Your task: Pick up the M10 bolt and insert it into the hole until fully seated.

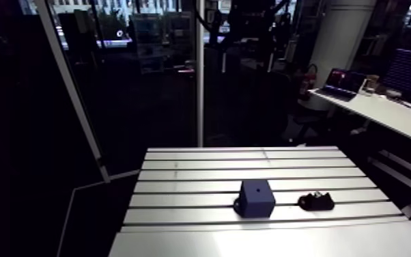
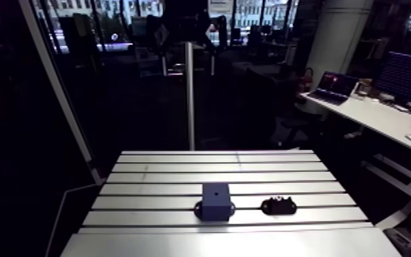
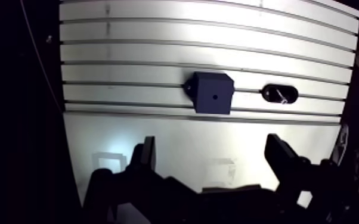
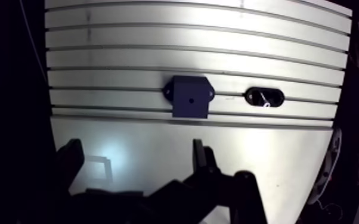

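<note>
The wrist view shows the gripper [image 3: 212, 146] wide open, its two dark fingers [image 3: 148, 158] far apart, with nothing between them. It hangs above the smooth plain strip at the edge of the aluminium table [image 3: 158, 36] and touches nothing. Ahead of the fingers, where the slots begin, stands a dark blue block [image 3: 213, 93] with small mounting ears at its base and a small round hole [image 3: 215, 96] in its top face. Just beside the block, apart from it and over the same slot, lies a black oval holder [image 3: 279, 94]. The M10 bolt [image 3: 283, 97] rests in this holder, seen only as a pale glint, well apart from the gripper. The arm view shows block and holder side by side near the table's front edge.
</note>
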Motion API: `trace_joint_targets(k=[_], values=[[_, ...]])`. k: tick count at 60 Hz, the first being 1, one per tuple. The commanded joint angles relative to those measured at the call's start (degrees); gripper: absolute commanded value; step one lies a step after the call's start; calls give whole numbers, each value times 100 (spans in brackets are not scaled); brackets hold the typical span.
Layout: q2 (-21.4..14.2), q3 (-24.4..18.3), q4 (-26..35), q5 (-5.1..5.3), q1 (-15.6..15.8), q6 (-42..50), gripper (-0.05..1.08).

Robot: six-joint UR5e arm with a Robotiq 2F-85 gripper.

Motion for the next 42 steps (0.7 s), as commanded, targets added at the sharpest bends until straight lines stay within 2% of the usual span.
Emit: trace_joint_targets(k=[1, 8, 28, 39, 42], values=[[-67, -3, 28, -24, -233, -170, 0], [-111, -12, 20, -111, -293, -219, 0], [-136, 54, -58, -141, -334, -263, 0], [-161, 219, -77, -141, -472, -355, 0], [-213, 357, -116, -141, -642, -449, 0]])
